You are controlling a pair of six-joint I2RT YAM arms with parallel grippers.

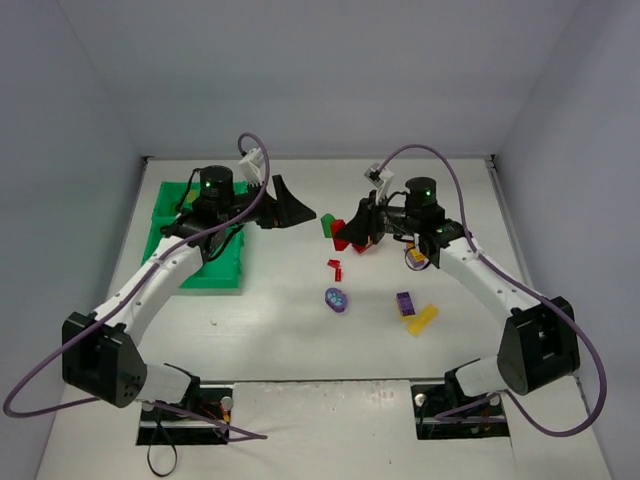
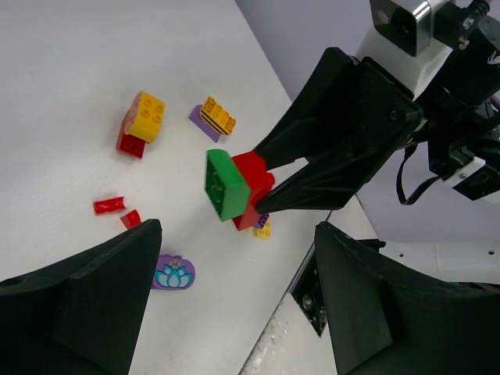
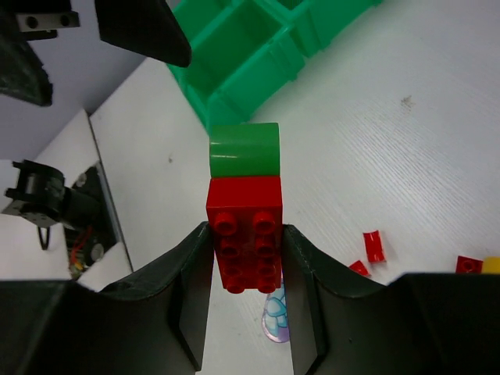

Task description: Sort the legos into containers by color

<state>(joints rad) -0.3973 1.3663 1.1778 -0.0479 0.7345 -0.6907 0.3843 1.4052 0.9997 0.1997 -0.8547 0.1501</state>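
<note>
My right gripper (image 3: 246, 234) is shut on a red lego (image 3: 244, 242), held above the table, with a green lego (image 3: 244, 148) stuck to its far end. From above, this pair (image 1: 340, 233) hangs at mid-table, and my left gripper (image 1: 298, 212) stands open just left of it, not touching. The left wrist view shows the green lego (image 2: 226, 183) facing my open left gripper (image 2: 238, 258), whose fingers (image 2: 94, 297) hold nothing. The green containers (image 1: 195, 245) sit at the far left, partly under my left arm. Loose legos lie on the table: a purple oval (image 1: 337, 300), two small red pieces (image 1: 335, 268), a purple brick (image 1: 405, 303) and a yellow brick (image 1: 422, 320).
A small purple and yellow piece (image 1: 415, 257) lies under my right arm. Grey walls close the table at the back and both sides. The arm bases and their cables sit at the near edge.
</note>
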